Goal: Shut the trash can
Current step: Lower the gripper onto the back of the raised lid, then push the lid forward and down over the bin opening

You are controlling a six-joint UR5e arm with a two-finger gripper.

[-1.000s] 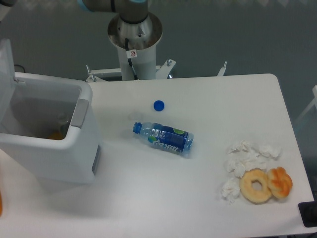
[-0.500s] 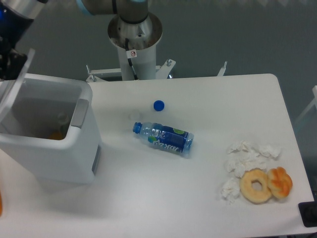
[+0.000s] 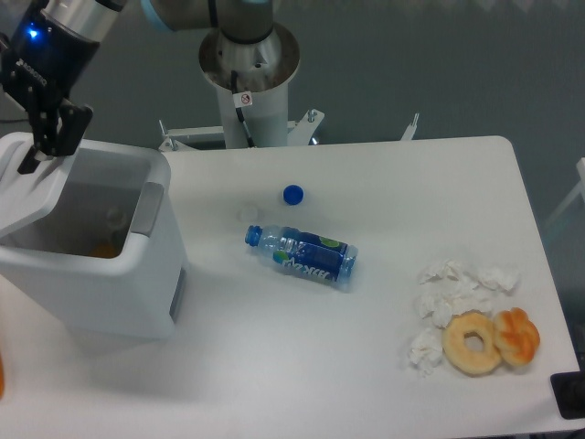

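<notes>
The trash can [image 3: 110, 274] is a large white boxy bin at the table's left edge, with a grey push tab [image 3: 146, 208] on its right rim. Its flat lid [image 3: 23, 187] is hinged at the left and leans partway down over the opening, which still shows. Something orange lies inside. My gripper [image 3: 38, 157] comes in from the top left with its fingertips on the lid's upper face. The fingers are wide open and hold nothing.
A capped blue-labelled bottle [image 3: 302, 254] lies on its side mid-table, a round blue object [image 3: 292, 194] just behind it. Crumpled tissues [image 3: 452, 293], a doughnut [image 3: 473, 342] and an orange pastry [image 3: 517, 335] sit at the front right. The arm's pedestal [image 3: 249, 64] stands behind the table.
My gripper has come into view from the top left and moved down and right onto the lid. The lid has swung from nearly upright to leaning partway over the opening.
</notes>
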